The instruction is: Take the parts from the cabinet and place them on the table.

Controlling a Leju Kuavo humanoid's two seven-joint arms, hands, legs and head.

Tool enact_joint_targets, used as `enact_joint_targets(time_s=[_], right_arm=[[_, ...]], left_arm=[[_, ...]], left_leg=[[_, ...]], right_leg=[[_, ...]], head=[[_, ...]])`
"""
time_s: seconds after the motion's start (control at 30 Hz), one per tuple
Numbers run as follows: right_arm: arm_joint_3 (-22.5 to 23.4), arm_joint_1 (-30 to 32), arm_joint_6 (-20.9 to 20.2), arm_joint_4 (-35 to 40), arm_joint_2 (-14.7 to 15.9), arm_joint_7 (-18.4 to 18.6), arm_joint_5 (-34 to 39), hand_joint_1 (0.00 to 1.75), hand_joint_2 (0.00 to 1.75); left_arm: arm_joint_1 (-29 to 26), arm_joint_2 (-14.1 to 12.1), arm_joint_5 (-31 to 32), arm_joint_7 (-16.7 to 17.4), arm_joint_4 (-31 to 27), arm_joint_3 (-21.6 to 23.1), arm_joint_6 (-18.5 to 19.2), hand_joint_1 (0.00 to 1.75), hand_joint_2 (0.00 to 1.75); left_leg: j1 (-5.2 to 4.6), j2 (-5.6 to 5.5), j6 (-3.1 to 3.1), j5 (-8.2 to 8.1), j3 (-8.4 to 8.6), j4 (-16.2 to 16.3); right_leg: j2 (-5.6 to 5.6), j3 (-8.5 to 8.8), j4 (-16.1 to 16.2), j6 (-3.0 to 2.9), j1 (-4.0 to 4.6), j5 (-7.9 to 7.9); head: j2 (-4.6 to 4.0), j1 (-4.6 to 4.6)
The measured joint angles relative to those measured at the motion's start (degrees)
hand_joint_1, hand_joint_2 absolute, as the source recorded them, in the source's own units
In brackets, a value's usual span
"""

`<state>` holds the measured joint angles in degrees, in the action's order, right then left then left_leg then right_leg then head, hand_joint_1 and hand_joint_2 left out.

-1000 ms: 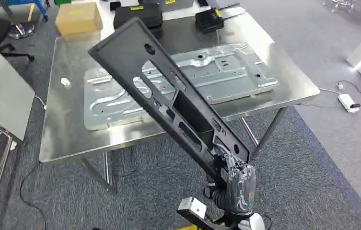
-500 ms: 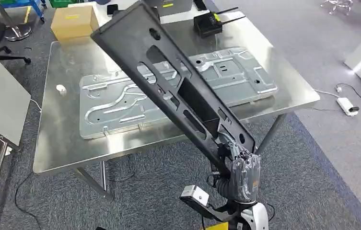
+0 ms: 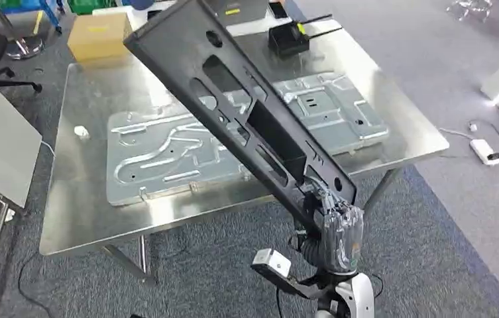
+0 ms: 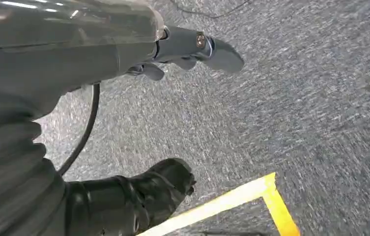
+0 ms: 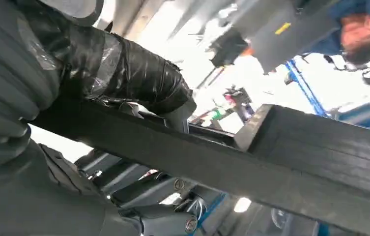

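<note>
— Where is the black panel sitting?
— It's tilting up over the table, with the right hand clamping its fingers on the lower end.
— And under it?
— A metal plate is lying flat; a cardboard box and a black radio are resting farther back.
— The left hand?
— It's hanging over carpet, fingers apart, holding nothing.

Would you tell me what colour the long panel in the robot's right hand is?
The long panel, gripped by the right hand, is matte black; the head view shows it best.
</note>
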<state>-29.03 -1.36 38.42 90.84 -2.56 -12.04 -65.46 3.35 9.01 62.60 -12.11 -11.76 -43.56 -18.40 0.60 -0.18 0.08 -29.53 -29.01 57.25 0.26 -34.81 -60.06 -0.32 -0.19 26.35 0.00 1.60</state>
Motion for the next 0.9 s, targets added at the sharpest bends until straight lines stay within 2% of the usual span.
enact_joint_targets(time_s=[0.07, 0.1, 0.17, 0.2, 0.23, 0.27, 0.3, 0.37, 0.4, 0.43, 0.5, 0.53, 0.57, 0.6, 0.63, 0.7, 0.73, 0.77, 0.8, 0.87, 0.9], right_arm=[[0.1, -0.1, 0.0, 0.0, -0.1, 0.0, 0.0, 1.75, 1.75], [0.1, -0.4, -0.1, 0.0, -0.1, 0.0, 0.0, 1.75, 1.75], [0.1, -0.6, -0.3, 0.0, -0.1, 0.0, 0.0, 1.75, 1.75], [0.1, -0.6, -0.5, -0.1, -0.1, 0.0, 0.0, 1.75, 1.75], [0.1, -0.6, -0.5, -0.2, -0.1, 0.0, -0.1, 1.75, 1.75], [0.1, -0.6, -0.5, -0.3, -0.1, 0.0, -0.1, 1.75, 1.75], [0.1, -0.7, -0.5, -0.3, -0.1, 0.0, -0.1, 1.75, 1.75], [0.1, -0.9, -0.5, -0.3, -0.1, 0.1, -0.1, 1.75, 1.75], [0.1, -1.2, -0.5, -0.5, -0.1, 0.1, -0.1, 1.75, 1.75], [0.1, -1.4, -0.5, -0.5, -0.1, 0.1, -0.2, 1.75, 1.75], [0.1, -1.4, -0.5, -0.6, -0.1, 0.2, -0.2, 1.75, 1.75], [0.1, -1.6, -0.5, -0.6, -0.1, 0.2, -0.2, 1.75, 1.75], [0.1, -1.6, -0.5, -0.6, -0.1, 0.2, -0.2, 1.75, 1.75], [0.1, -1.7, -0.5, -0.6, -0.1, 0.2, -0.2, 1.75, 1.75], [0.1, -2.0, -0.5, -0.6, -0.1, 0.2, -0.2, 1.75, 1.75], [0.1, -2.0, -0.5, -0.7, -0.1, 0.2, -0.2, 1.75, 1.75], [0.1, -2.0, -0.5, -0.9, 0.0, 0.2, -0.2, 1.75, 1.75], [0.1, -2.0, -0.5, -1.1, 0.0, 0.2, -0.2, 1.75, 1.75], [0.1, -2.0, -0.5, -1.1, 0.0, 0.2, -0.2, 1.75, 1.75], [0.1, -2.1, -0.5, -1.1, 0.0, 0.2, -0.2, 1.75, 1.75], [0.2, -2.2, -0.5, -1.2, 0.0, 0.2, -0.2, 1.75, 1.75]], left_arm=[[0.0, 0.0, 0.0, 0.0, 0.0, 0.0, 0.0, 0.0, 1.75], [0.1, 0.0, 0.2, 0.0, 0.0, 0.0, 0.0, 0.0, 1.75], [0.0, 0.0, 0.3, 0.0, 0.0, 0.0, 0.0, 0.0, 1.75], [0.0, 0.0, 0.3, 0.0, 0.0, 0.0, 0.0, 0.0, 1.75], [-0.1, 0.0, 0.4, 0.0, 0.0, 0.0, 0.0, 0.0, 1.75], [-0.1, 0.0, 0.4, 0.1, 0.0, 0.0, 0.0, 0.0, 1.75], [-0.2, 0.0, 0.4, 0.1, 0.0, 0.0, 0.0, 0.0, 1.75], [-0.2, -0.1, 0.4, 0.1, 0.0, 0.0, 0.0, 0.0, 1.75], [-0.2, -0.3, 0.4, 0.1, 0.0, 0.0, 0.0, 0.0, 1.75], [0.0, -0.3, 0.4, 0.1, 0.0, 0.0, 0.0, 0.0, 1.75], [0.0, -0.3, 0.5, 0.1, 0.0, 0.0, 0.0, 0.0, 1.75], [0.0, -0.3, 0.5, 0.1, 0.0, 0.0, 0.0, 0.0, 1.75], [-0.2, -0.1, 0.5, 0.1, 0.0, 0.0, 0.0, 0.0, 1.75], [-0.2, -0.1, 0.5, 0.1, 0.0, 0.0, 0.0, 0.0, 1.75], [-0.1, -0.1, 0.5, 0.1, 0.0, 0.0, 0.0, 0.0, 1.75], [0.0, -0.1, 0.5, 0.1, 0.0, 0.0, 0.0, 0.0, 1.75], [0.0, -0.1, 0.5, 0.1, 0.0, 0.0, 0.0, 0.0, 1.75], [-0.1, -0.1, 0.5, 0.1, 0.0, 0.0, 0.1, 0.0, 1.75], [-0.2, -0.1, 0.5, 0.1, 0.0, 0.0, 0.1, 0.0, 1.75], [-0.2, 0.0, 0.5, 0.1, 0.0, 0.0, 0.1, 0.0, 1.75], [-0.3, 0.0, 0.6, 0.1, 0.0, 0.0, 0.1, 0.0, 1.75]], left_leg=[[0.17, 0.08, -0.65, -1.02, 0.29, 1.0], [0.13, 0.08, -0.79, -2.45, -1.05, 3.8], [0.2, 0.08, -1.13, -6.28, -6.22, 13.0], [0.19, 0.08, -1.22, -7.46, -8.96, 17.4], [0.19, 0.08, -1.22, -7.01, -10.63, 19.3], [0.19, 0.08, -1.1, -4.9, -10.75, 18.0], [0.16, 0.08, -0.85, -1.67, -9.58, 14.2], [-0.07, 0.07, 0.04, 4.64, -5.84, 4.1], [-0.52, 0.03, 0.58, 3.92, -5.0, 2.4], [-0.6, 0.05, 0.7, 3.62, -4.68, 1.1], [-0.85, 0.0, 0.97, 3.49, -4.8, 1.3], [-0.71, -0.01, 1.17, 3.6, -4.56, 0.8], [0.01, 0.1, 1.5, 3.89, -3.89, 0.1], [0.0, 0.04, 1.68, 3.79, -3.46, -0.2], [0.02, 0.11, 2.0, 3.61, -3.32, -0.2], [0.01, 0.11, 2.21, 3.23, -3.02, -0.2], [0.02, 0.1, 2.16, 2.97, -2.8, -0.1], [0.08, 0.07, 2.09, 2.68, -2.43, -0.1], [0.16, 0.02, 1.87, 2.28, -1.9, -0.1], [0.32, -0.05, 1.24, 1.26, -0.77, 0.2], [0.26, -0.08, 0.76, 0.8, -0.92, 0.2]], right_leg=[[0.06, 0.97, 0.9, -0.8, -0.56, 0.0], [-0.02, 1.26, 1.0, -1.18, -0.6, 0.19], [-0.23, 1.57, 1.0, -1.71, -0.45, 0.56], [-0.24, 1.72, 1.0, -1.83, -0.34, 0.77], [-0.17, 1.97, 1.0, -1.87, -0.25, 0.98], [-0.02, 2.37, 1.0, -1.84, -0.16, 1.23], [0.12, 2.88, 1.0, -1.81, -0.08, 1.55], [0.17, 3.85, 1.0, -1.61, 0.02, 2.23], [0.16, 3.63, 0.9, -1.26, 0.21, 2.55], [0.21, 3.37, 0.8, -0.9, 0.15, 2.66], [0.09, 3.5, 1.1, -0.33, -0.05, 2.74], [0.07, 3.73, 1.2, -0.03, 0.05, 2.85], [0.0, 3.84, 0.8, 0.35, 0.04, 3.22], [-0.08, 3.28, -0.8, 0.7, 0.03, 3.89], [-0.06, 1.25, -4.4, 0.87, -0.09, 5.69], [-0.06, -4.12, -13.4, 1.28, -0.54, 8.91], [-0.07, -6.0, -15.8, 1.45, -0.65, 8.96], [-0.09, -6.55, -15.7, 1.58, -0.79, 7.6], [-0.11, -5.8, -12.8, 1.68, -1.02, 4.87], [-0.29, -1.87, -2.9, 1.7, -1.27, -1.69], [-0.37, -1.03, -1.4, 1.57, -1.15, -0.94]], head=[[0.0, 0.02], [0.0, -0.28], [0.0, -0.28], [0.0, -0.26], [0.0, -0.31], [0.0, -0.28], [0.0, -0.28], [0.0, -0.28], [0.0, -0.2], [0.0, -0.35], [0.0, -0.28], [0.0, -0.26], [0.0, -0.28], [0.0, -0.13], [0.0, -0.11], [0.0, -0.15], [0.0, -0.11], [0.0, -0.11], [0.0, -0.13], [0.0, -0.13], [0.0, -0.11]])
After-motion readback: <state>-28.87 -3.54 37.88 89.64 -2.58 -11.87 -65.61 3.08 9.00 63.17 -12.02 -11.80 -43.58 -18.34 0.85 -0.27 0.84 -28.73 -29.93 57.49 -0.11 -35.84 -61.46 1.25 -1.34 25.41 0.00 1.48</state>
